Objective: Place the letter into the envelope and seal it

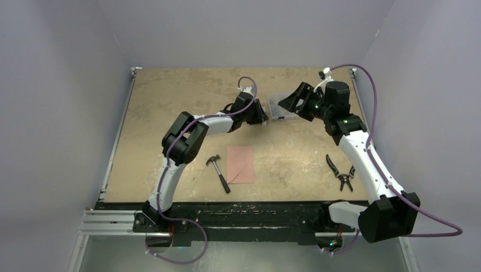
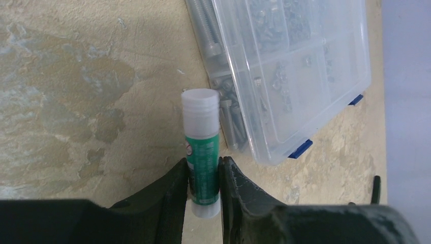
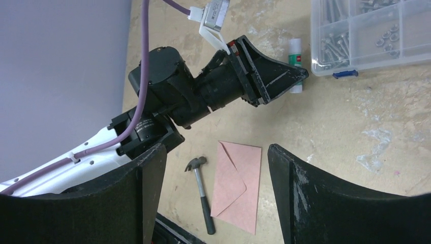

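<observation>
Gripping a green-and-white glue stick [image 2: 201,132] low on its body, the left gripper [image 2: 204,163] has its 2 fingers pinched narrowly around it, just beside a clear parts box [image 2: 305,76]. The right gripper [image 3: 214,150] hangs wide open, holding nothing. The envelope [image 3: 239,188] lies flat beside a hammer [image 3: 203,195], flap folded over; no separate letter shows. For a clean seal, carry the stick to the flap edge while the free gripper pins the envelope.

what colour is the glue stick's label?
The glue stick has a green label, with whitish cap and base; clearest in the left wrist view.
</observation>
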Motion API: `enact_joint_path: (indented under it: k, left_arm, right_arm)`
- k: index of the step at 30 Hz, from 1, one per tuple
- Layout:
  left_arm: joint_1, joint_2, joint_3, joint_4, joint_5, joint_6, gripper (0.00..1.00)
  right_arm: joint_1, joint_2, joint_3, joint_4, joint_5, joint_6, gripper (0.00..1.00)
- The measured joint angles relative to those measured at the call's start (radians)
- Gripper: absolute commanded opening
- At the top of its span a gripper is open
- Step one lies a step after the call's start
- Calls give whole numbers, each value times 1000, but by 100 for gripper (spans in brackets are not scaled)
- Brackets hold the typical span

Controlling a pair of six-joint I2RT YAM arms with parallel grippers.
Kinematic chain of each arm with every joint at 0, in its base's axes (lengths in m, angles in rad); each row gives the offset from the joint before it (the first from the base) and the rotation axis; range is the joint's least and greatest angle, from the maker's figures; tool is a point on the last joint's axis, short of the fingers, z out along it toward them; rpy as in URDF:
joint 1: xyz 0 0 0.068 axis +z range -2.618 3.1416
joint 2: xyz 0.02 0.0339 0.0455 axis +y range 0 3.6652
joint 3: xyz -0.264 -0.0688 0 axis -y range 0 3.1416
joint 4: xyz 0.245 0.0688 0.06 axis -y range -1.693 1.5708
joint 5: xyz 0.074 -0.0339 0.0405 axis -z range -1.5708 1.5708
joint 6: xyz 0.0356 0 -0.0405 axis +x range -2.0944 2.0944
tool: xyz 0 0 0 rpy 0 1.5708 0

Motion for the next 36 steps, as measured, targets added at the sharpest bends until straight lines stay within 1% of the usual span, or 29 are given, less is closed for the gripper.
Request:
enact_joint_path:
  k: [1,5,15,21,22,23,24,27,29,31,34,36]
  left_arm:
    - [0,0,0,-3,-1,-2,37]
    - [0,-3,0,3,3,-10,43]
    - [-3,-29,-26,-2,3,15,43]
    - [7,-99,-104,4,49,80,48]
    - [13,-121,-121,8,60,90,48]
    - [20,-142,-135,11,67,96,59]
    - [31,-173,-155,14,76,109,64]
    - [84,-288,-170,-56,53,143,68]
    - [130,-382,-156,-154,-5,170,72]
    - [172,-473,-153,-219,-58,201,75]
    - [231,-632,-153,-315,-179,260,77]
    - [245,-734,-157,-372,-290,318,81]
  right_arm:
    - [0,0,0,-3,1,-3,75]
    - [0,2,0,-6,2,-12,74]
    - [0,2,0,-6,2,-14,76]
    - [0,2,3,-5,12,-15,76]
    - [0,2,7,-8,19,-17,76]
    - [0,2,14,-13,31,-21,76]
    - [0,2,23,-17,38,-26,76]
    - [0,25,103,-51,103,-54,76]
    - [1,58,194,-74,169,-77,76]
    - [1,84,275,-82,228,-100,77]
    - [1,109,387,-87,326,-137,77]
    - [1,116,458,-94,413,-163,78]
